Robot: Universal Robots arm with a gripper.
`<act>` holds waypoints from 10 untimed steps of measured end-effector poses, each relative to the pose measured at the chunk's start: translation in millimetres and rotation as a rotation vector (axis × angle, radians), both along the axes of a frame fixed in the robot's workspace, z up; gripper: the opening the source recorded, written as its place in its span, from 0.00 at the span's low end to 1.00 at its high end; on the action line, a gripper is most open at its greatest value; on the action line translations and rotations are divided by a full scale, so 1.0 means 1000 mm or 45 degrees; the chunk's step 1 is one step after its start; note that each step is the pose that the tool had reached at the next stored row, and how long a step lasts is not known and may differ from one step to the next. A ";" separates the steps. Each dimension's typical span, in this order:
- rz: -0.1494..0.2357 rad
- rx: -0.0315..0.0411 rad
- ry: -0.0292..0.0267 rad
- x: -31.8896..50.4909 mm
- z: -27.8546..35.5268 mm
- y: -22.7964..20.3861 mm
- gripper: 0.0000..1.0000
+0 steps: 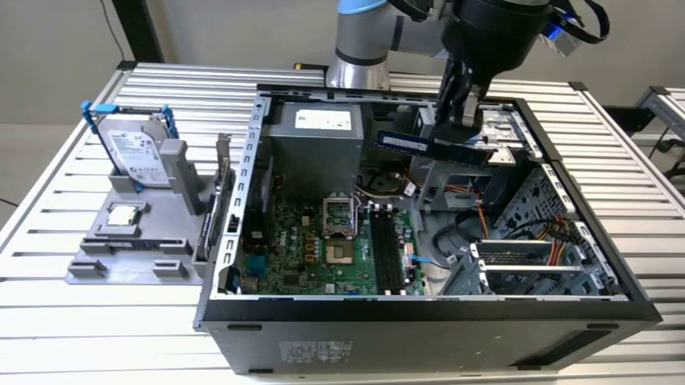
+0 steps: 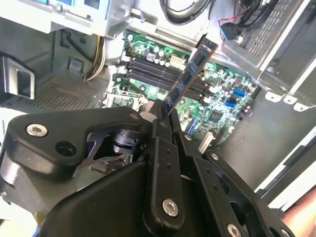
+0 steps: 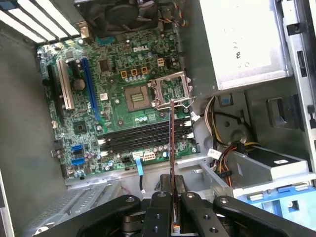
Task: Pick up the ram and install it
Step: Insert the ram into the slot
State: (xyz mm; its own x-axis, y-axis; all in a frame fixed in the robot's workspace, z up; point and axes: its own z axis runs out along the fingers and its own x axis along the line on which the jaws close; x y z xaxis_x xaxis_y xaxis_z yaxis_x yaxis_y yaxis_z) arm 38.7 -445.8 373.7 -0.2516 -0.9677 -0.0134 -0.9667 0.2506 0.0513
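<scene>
You have the ram [image 1: 431, 147] clamped between the gripper [image 1: 460, 132] fingers and held in the air over the open case [image 1: 428, 309], above its rear half and just to the right of the power supply [image 1: 316, 136] in the exterior view. The stick lies roughly level there, its free end reaching toward the exterior view's left. In the second wrist view the ram [image 2: 190, 74] sticks out from the closed gripper [image 2: 160, 112], blue with dark chips along its face. In the first wrist view you see the ram [image 3: 172, 143] edge-on, a thin line running out from the gripper [image 3: 172, 186] across the motherboard [image 3: 113, 74]. It is well apart from the board. The long black slots [image 3: 143, 138] show no stick seated in them. The socket [image 3: 138, 98] sits open beside the slots. Outside the case, on the exterior view's left, the hard drive [image 1: 137, 156] stands upright in the grey stand [image 1: 128, 257], with the processor chip [image 1: 123, 214] lying flat just below it in the same stand.
</scene>
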 end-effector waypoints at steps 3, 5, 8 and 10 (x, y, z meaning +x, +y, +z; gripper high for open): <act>-0.050 0.0000 0.0000 0.0000 0.0000 0.0000 0.00; -0.083 0.0000 0.0000 0.0000 0.0000 -0.0001 0.00; -0.134 0.0001 0.0000 0.0000 0.0000 -0.0001 0.00; -0.168 0.0000 0.0000 0.0000 0.0000 -0.0001 0.00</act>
State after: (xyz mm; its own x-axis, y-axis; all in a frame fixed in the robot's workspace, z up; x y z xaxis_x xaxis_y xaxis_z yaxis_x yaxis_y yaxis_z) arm 38.7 -445.9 373.7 -0.3768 -0.9262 -0.0134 -0.9253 0.3757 0.0513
